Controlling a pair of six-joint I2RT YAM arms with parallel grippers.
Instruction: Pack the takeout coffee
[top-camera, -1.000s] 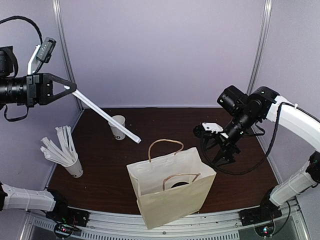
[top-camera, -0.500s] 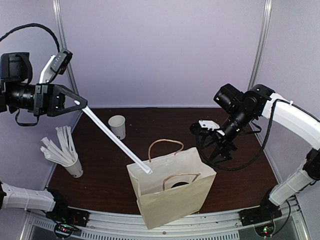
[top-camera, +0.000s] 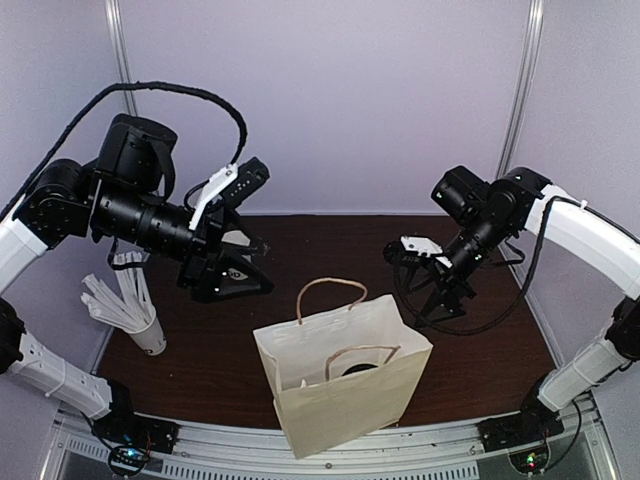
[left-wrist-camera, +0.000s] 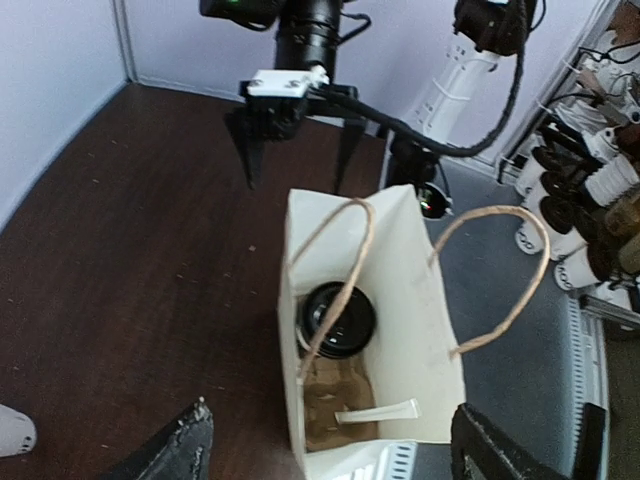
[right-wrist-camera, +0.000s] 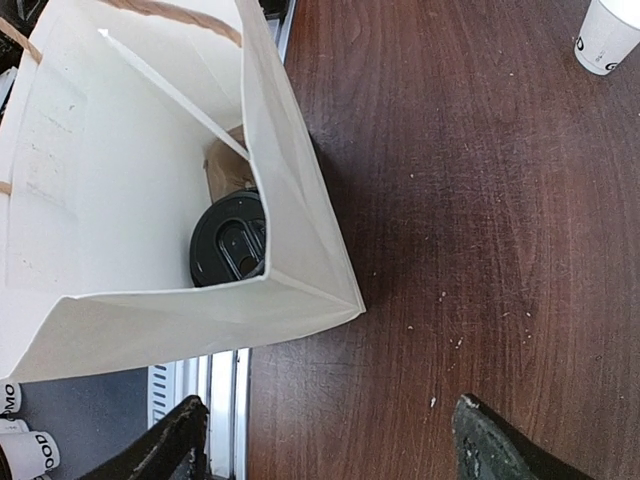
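The takeout coffee (left-wrist-camera: 337, 320) is sitting upright inside the white paper bag (left-wrist-camera: 412, 300), which is standing at the near centre of the table (top-camera: 300, 250). Only its round black lid is showing — the bag's walls are hiding the cup's side and any print on it. Brown moulded pulp (left-wrist-camera: 328, 405) is lying beside it on the bag's floor, and a white wrapped straw (left-wrist-camera: 376, 411) is resting inside the bag as well. The left gripper (top-camera: 238, 278) is hovering to the far left of the bag, its fingers (left-wrist-camera: 186, 452) spread wide, holding and touching nothing. The right gripper (top-camera: 440, 300) is hanging to the far right of the bag — its jaws are likewise standing wide apart, empty and clear of the bag.
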